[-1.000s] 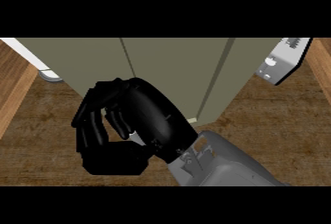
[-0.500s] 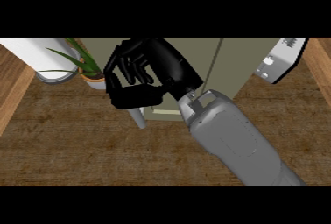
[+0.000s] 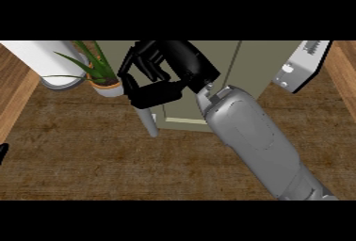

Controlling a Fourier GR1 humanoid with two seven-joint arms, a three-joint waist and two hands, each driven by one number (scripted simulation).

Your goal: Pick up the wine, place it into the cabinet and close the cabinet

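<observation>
Fingers of the right hand (image 3: 163, 70) curl round nothing.

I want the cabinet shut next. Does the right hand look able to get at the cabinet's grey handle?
Probably yes. The right hand sits directly over the handle, whose upper end disappears under it; nothing lies between. The potted plant stands off to the left.
</observation>
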